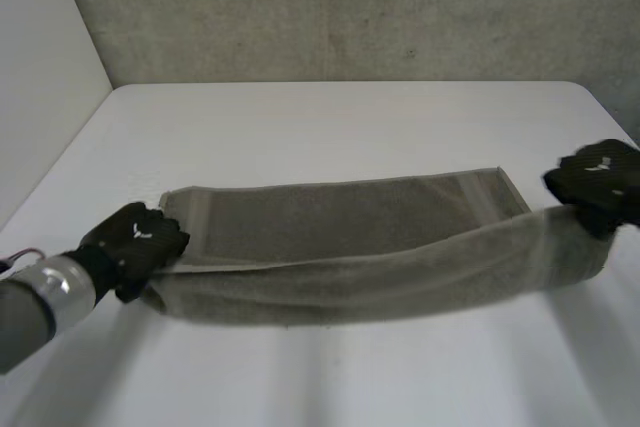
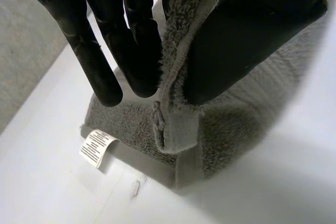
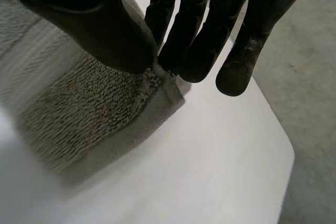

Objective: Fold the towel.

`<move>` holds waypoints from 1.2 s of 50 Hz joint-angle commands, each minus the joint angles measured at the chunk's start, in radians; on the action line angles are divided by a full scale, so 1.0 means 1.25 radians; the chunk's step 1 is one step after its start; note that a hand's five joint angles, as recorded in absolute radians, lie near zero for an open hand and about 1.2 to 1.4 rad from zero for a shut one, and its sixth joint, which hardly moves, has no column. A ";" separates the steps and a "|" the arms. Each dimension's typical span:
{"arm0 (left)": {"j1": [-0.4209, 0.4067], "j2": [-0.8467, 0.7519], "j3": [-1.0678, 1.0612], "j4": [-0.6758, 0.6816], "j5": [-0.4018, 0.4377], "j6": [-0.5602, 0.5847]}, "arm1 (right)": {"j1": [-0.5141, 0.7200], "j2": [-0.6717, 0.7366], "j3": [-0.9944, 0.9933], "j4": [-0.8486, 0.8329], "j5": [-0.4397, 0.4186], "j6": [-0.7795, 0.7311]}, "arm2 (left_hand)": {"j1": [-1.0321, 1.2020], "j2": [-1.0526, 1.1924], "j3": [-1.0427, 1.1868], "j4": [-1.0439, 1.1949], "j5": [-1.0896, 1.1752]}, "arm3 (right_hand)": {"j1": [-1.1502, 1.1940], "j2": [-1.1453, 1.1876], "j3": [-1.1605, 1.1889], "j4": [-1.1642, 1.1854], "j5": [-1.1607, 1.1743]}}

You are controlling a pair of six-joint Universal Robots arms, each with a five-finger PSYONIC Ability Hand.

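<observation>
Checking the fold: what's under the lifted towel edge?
More towel, its lower layer flat on the table; label near the left robot hand. Table beneath the sagging fold is covered.

Dull grey-green towel (image 1: 350, 222), plain, with smoother, paler bands across each end. White label (image 2: 97, 148) at the towel's corner, lined with black print. Black left hand (image 1: 138, 237) and black right hand (image 1: 600, 179) at the towel's ends. White table (image 1: 340, 117) under the towel; mottled grey wall (image 1: 350, 7) beyond.
</observation>
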 commanded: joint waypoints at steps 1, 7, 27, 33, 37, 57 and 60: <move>-0.020 -0.187 0.200 -0.004 -0.033 -0.072 | 0.097 0.219 -0.192 -0.053 0.084 0.020 | 0.160 0.145 0.144 0.143 0.151 | 0.046 0.040 0.037 0.042 0.035; -0.050 -0.298 0.373 -0.006 -0.039 -0.136 | 0.142 0.365 -0.361 -0.101 0.106 0.072 | 0.160 0.145 0.144 0.143 0.151 | 0.046 0.040 0.037 0.042 0.035; -0.099 -0.574 0.779 -0.102 -0.138 -0.144 | 0.175 0.602 -0.714 -0.134 0.212 0.092 | 0.160 0.145 0.144 0.143 0.151 | 0.046 0.040 0.037 0.042 0.035; -0.099 -0.585 0.808 -0.103 -0.154 -0.140 | 0.175 0.626 -0.737 -0.134 0.213 0.090 | 0.160 0.145 0.144 0.143 0.151 | 0.046 0.040 0.037 0.042 0.035; -0.101 -0.575 0.808 -0.104 -0.168 -0.121 | 0.185 0.643 -0.755 -0.135 0.214 0.089 | 0.160 0.145 0.144 0.143 0.151 | 0.046 0.040 0.037 0.042 0.035; -0.103 -0.550 0.810 -0.106 -0.218 0.019 | 0.190 0.677 -0.791 -0.135 0.250 0.079 | 0.160 0.145 0.144 0.143 0.151 | 0.046 0.040 0.037 0.042 0.035; -0.103 -0.555 0.810 -0.106 -0.223 0.018 | 0.190 0.683 -0.803 -0.135 0.252 0.079 | -0.392 -0.406 -0.408 -0.408 -0.400 | -0.012 -0.018 -0.021 -0.016 -0.023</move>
